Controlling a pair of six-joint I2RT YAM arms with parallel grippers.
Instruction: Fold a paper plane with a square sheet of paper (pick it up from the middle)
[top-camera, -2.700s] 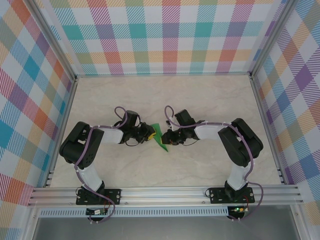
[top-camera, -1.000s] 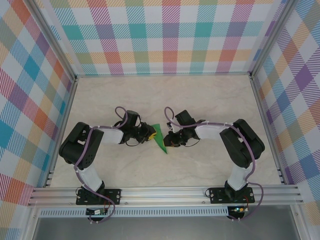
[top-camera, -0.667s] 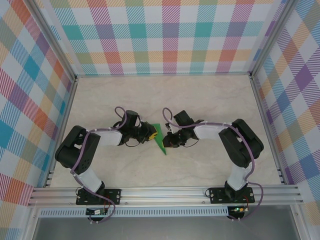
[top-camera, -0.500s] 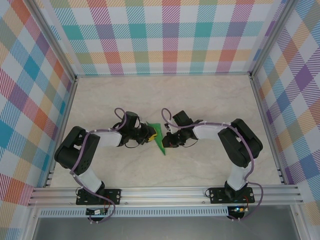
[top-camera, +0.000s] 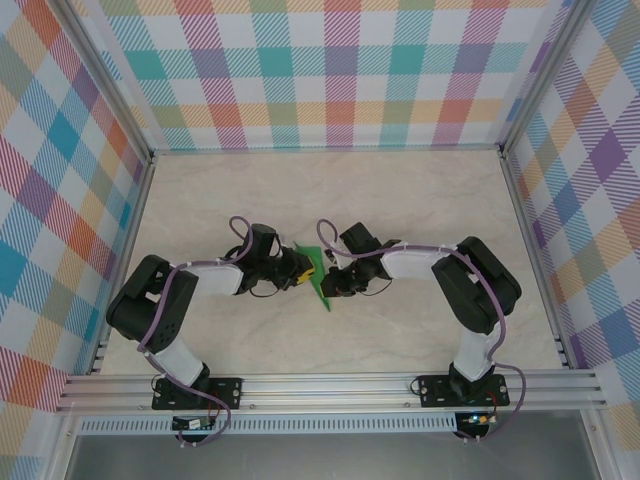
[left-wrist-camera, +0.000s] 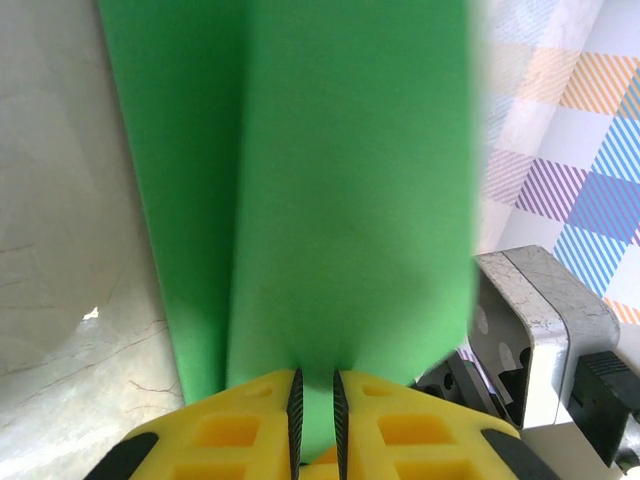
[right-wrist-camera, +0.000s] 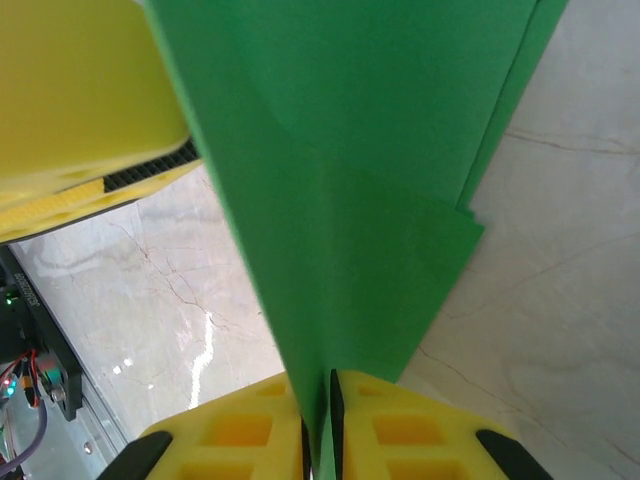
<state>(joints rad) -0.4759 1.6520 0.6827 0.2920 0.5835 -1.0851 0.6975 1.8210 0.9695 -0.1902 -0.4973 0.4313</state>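
The green sheet of paper (top-camera: 317, 272) is folded into a slim pointed dart, much like a paper plane, and is held between both arms at the table's middle with its tip toward the near edge. My left gripper (top-camera: 301, 268) is shut on its left side. In the left wrist view the paper (left-wrist-camera: 330, 180) rises from between the yellow fingers (left-wrist-camera: 240, 430) of the gripper (left-wrist-camera: 315, 405), with a long crease down it. My right gripper (top-camera: 333, 282) is shut on the right side. In the right wrist view the creased layers (right-wrist-camera: 360, 200) run into the closed gripper (right-wrist-camera: 320, 415).
The marble table (top-camera: 400, 200) is walled by checked panels, with an aluminium rail (top-camera: 330, 385) along the near edge. In the right wrist view the left gripper's yellow finger (right-wrist-camera: 80, 100) sits close beside the paper. The right gripper's grey body (left-wrist-camera: 540, 330) shows in the left wrist view.
Both grippers have kept their hold on the paper. The right gripper has edged slightly toward the bases, and the paper has shifted a little with it.
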